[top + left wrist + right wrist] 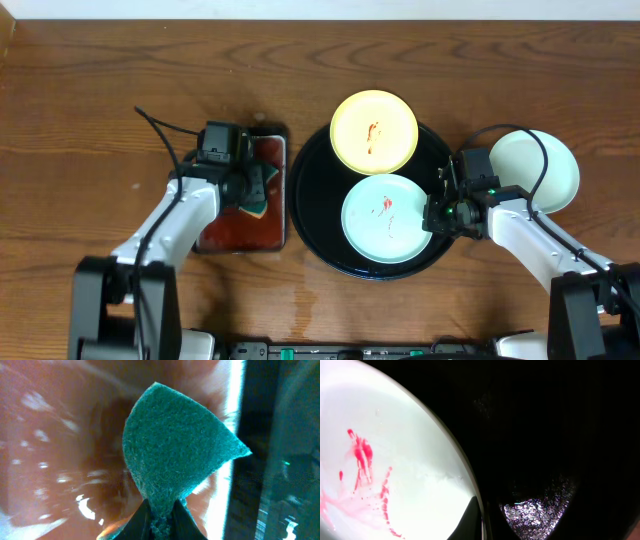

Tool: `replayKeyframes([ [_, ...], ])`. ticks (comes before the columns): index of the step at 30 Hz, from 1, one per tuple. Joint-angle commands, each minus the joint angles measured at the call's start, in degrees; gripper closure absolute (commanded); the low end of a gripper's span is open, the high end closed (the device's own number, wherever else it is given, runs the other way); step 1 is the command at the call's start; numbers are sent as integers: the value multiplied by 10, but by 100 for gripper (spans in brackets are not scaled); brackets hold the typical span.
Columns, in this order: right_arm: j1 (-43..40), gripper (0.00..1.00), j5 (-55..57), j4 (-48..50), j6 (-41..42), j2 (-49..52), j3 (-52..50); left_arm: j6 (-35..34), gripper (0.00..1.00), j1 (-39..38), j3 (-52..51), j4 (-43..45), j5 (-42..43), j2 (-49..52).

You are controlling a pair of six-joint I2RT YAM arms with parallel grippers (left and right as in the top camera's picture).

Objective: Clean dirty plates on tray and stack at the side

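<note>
Left of the tray (308, 205), left gripper (161, 510) pinched a sponge (175, 445) over the dish (235, 235) of red liquid. On the tray, right gripper (437, 212) clamped the smeared mint plate (385, 225) by its rim. Wiping judged pending; next, sponge crosses to the smear.

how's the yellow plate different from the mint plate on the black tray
The yellow plate is pale yellow; the mint plate is light blue-green. The yellow plate sits at the tray's far rim, overhanging it; the mint plate lies nearer the robot, inside the rim. The right gripper is shut on the mint plate's edge; nothing touches the yellow plate. Both are round, on the tray, and smeared with red sauce.
</note>
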Motion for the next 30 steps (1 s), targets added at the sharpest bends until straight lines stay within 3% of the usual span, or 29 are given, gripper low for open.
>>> replayKeyframes([
  [1,5,99,8,-3,-3,8,-3,19,93,2,-2,-5,18,-33],
  [11,5,99,8,-3,-3,8,-3,19,93,28,-2,-23,45,-80],
  [19,5,99,8,-3,-3,8,-3,23,93,106,-2,-19,222,-93],
  [23,5,99,8,-3,-3,8,-3,90,93,146,-2,-21,347,-93],
  [30,5,99,8,-3,-3,8,-3,201,93,193,-3,-28,469,-93],
])
